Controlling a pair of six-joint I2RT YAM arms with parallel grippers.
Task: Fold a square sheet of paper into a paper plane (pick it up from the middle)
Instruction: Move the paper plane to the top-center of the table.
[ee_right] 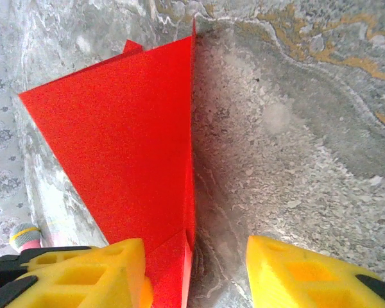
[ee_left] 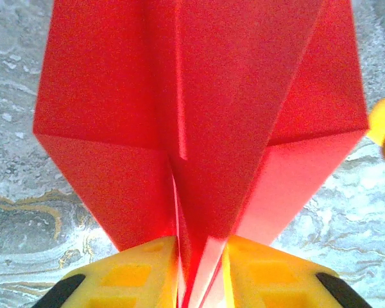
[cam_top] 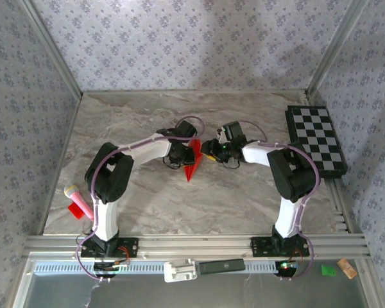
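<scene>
The paper plane (cam_top: 191, 160) is a narrow, pointed dart of bright red paper, well to the left of the chequered board (cam_top: 316, 140). Its wide end is about level with the board's middle and its tip with the board's near edge. Close up, the paper plane (ee_left: 199, 115) shows sharp creases and layered flaps on either side of a central fold. One folded part lies between the yellow pads of the left gripper (ee_left: 200, 260).
</scene>
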